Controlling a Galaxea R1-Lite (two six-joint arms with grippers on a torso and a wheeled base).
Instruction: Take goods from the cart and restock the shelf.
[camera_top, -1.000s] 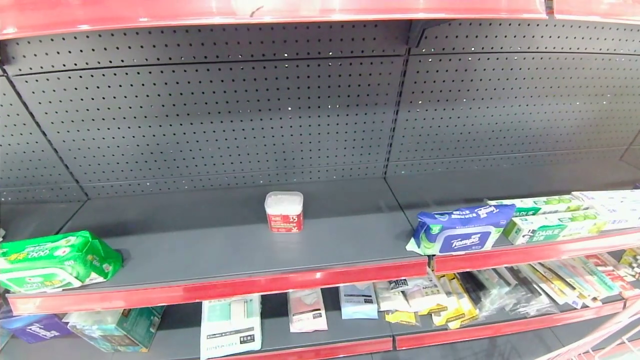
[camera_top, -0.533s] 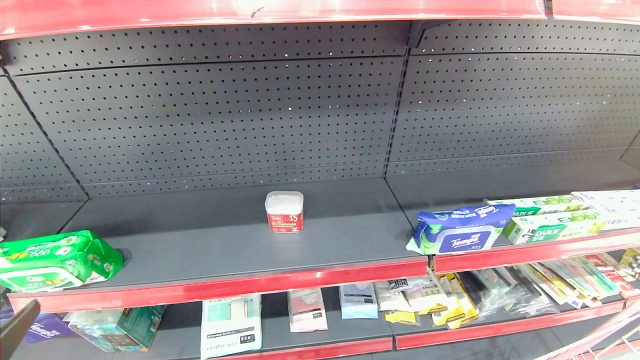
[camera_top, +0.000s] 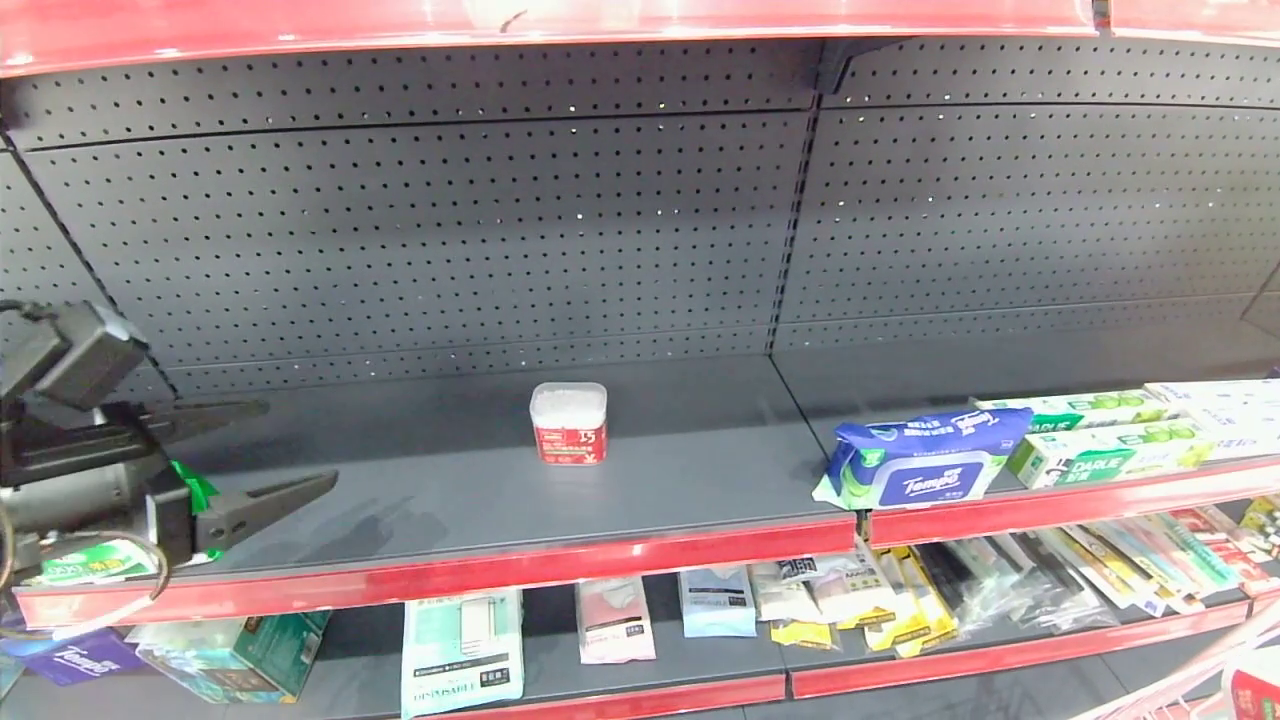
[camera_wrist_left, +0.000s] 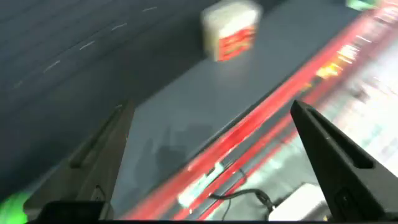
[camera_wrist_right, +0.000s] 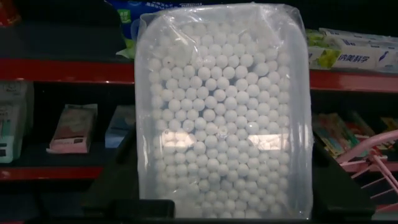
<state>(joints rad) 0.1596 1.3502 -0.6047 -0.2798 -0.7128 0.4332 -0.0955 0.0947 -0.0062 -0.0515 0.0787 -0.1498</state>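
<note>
The right gripper (camera_wrist_right: 222, 180) is clamped on a clear tub of cotton swabs (camera_wrist_right: 222, 93), one finger against each long side, so the tub's long axis runs along the fingers. A red-and-white corner at the 5 o'clock edge of the head view, above the pink cart (camera_top: 1150, 690), is probably this tub. A matching tub (camera_top: 568, 423) stands upright mid-shelf (camera_top: 500, 570), with bare board at its 3 and 9 o'clock. From the held tub that spot lies far off at about 10 o'clock. The left gripper (camera_top: 300, 442) hangs over the shelf's left end, fingers spread wide and empty. It has the matching tub at its 3 o'clock and is nearer to it, but the load is in the right one.
</note>
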